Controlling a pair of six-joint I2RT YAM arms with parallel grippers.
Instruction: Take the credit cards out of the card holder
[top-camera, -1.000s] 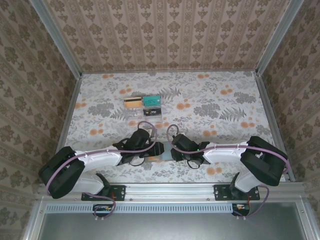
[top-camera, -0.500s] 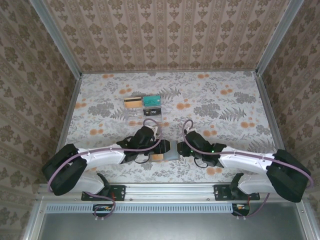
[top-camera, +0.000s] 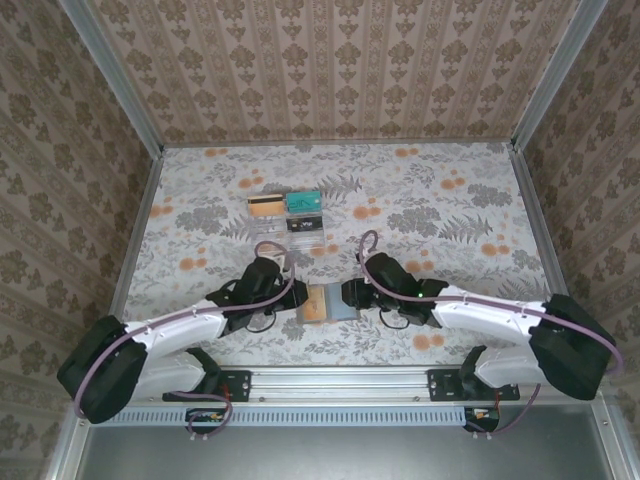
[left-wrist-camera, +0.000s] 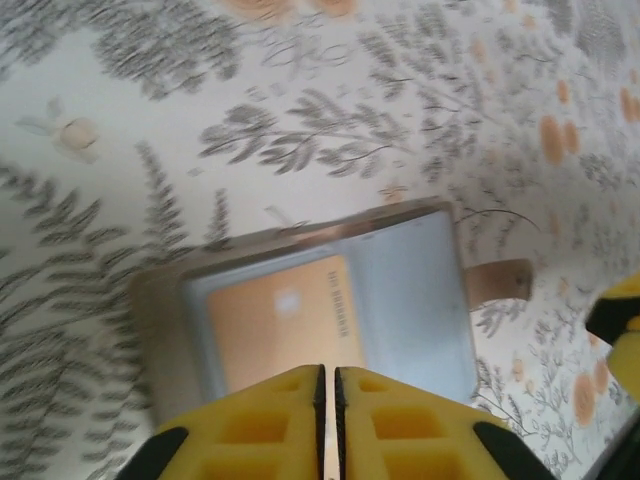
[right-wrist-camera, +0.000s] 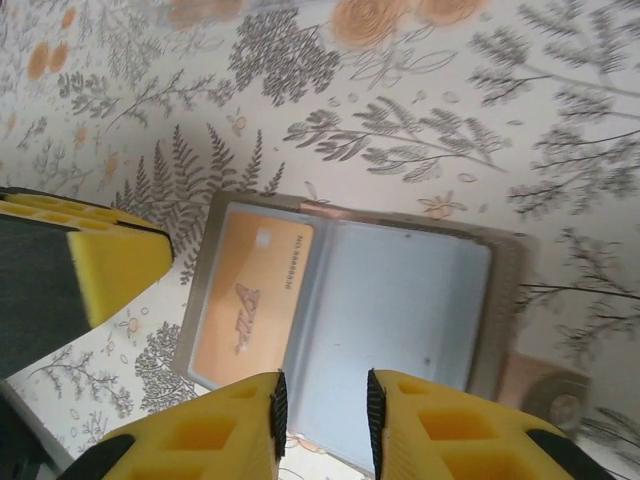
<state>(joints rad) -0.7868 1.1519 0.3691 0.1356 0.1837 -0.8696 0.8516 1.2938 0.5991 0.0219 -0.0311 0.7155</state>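
The card holder (top-camera: 328, 303) lies open and flat on the flowered desk (top-camera: 450, 220), near its front edge, between the two pincers. An orange credit card (right-wrist-camera: 250, 300) sits in one panel; the other shows plain grey. The left pincer (left-wrist-camera: 328, 375) is closed, fingers pressed together at the holder's edge. The right pincer (right-wrist-camera: 322, 385) has its fingers slightly apart over the grey panel's edge; whether they touch it is hard to tell. A clear stand (top-camera: 287, 212) of coloured cards sits well apart, farther back.
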